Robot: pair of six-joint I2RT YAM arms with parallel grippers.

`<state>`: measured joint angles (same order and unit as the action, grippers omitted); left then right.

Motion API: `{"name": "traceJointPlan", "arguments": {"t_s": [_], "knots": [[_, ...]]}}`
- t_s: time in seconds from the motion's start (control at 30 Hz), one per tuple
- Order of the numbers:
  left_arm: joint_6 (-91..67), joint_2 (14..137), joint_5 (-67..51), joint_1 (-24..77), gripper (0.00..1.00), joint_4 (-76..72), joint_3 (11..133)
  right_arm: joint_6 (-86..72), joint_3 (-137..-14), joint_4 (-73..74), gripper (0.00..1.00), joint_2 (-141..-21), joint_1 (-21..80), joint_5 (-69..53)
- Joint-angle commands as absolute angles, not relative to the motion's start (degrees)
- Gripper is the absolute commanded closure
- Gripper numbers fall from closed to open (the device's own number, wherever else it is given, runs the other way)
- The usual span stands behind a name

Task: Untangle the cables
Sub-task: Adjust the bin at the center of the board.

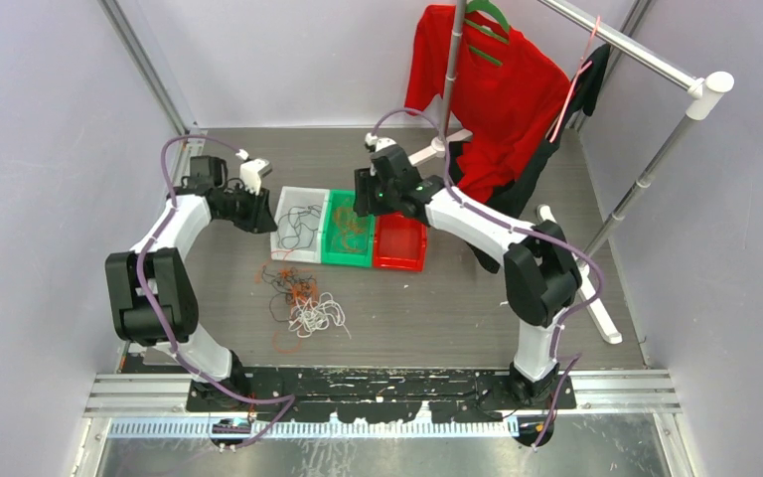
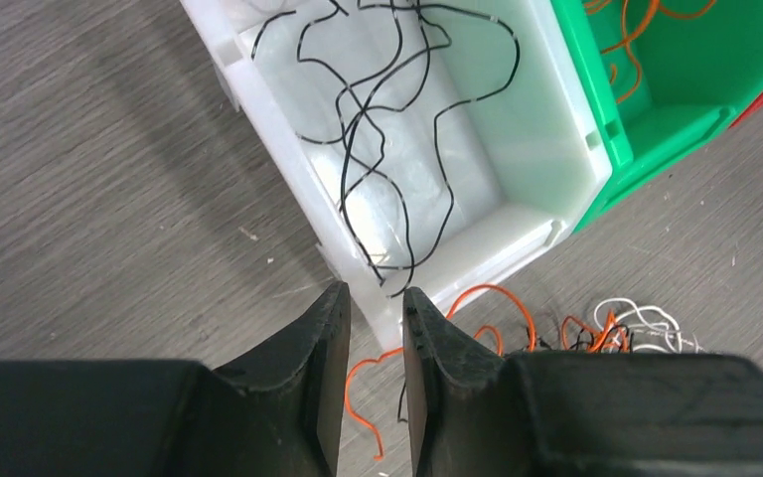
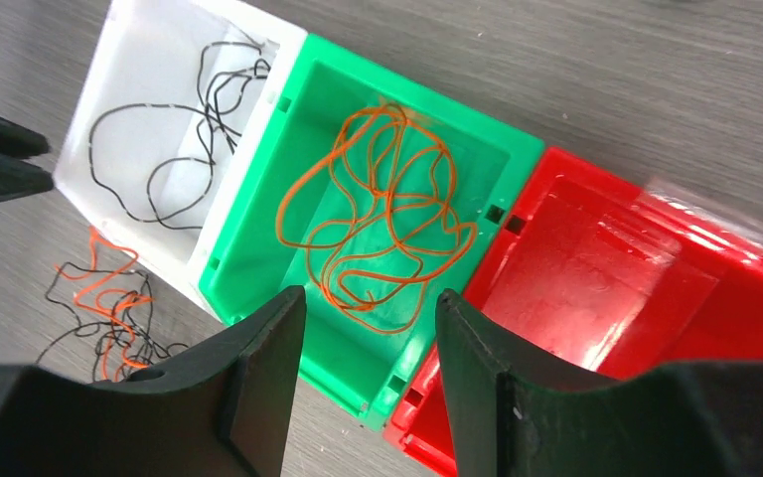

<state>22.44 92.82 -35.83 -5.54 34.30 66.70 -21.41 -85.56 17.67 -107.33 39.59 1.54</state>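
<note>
On table: cables curly, tangled, orange-black-white | left gripper narrowly parted | right gripper open

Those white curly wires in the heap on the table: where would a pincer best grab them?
Probably take an outer loop of the white wires on the heap's right edge, coming straight down from above: they lie flat on the table, and those loops spread clear of the orange and black strands.

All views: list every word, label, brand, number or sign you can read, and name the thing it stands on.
There is none. No print shows on the white bin, the green bin or the red bin, nor anywhere else in the three views.
</note>
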Motion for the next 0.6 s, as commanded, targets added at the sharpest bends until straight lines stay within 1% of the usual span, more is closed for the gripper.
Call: {"name": "traceJointPlan", "arguments": {"t_s": [0.0, 0.2, 0.33, 0.57], "knots": [[19.7, 94.2, -37.7, -4.2, 0.73, 28.5, 68.0, -23.2, -83.0, 17.1, 0.43, -101.1, 38.0, -1.4], [16.7, 97.1, -36.6, -1.6, 0.74, 25.0, 69.4, -24.8, -76.4, 13.5, 0.42, -98.3, 37.1, 0.2], [14.9, 99.0, -36.4, -0.6, 0.77, 23.2, 71.3, -25.8, -72.5, 10.7, 0.43, -96.4, 36.6, 1.0], [11.8, 101.9, -37.0, 0.3, 0.78, 21.6, 76.9, -26.1, -65.8, 4.9, 0.43, -92.5, 36.6, 1.6]]}}
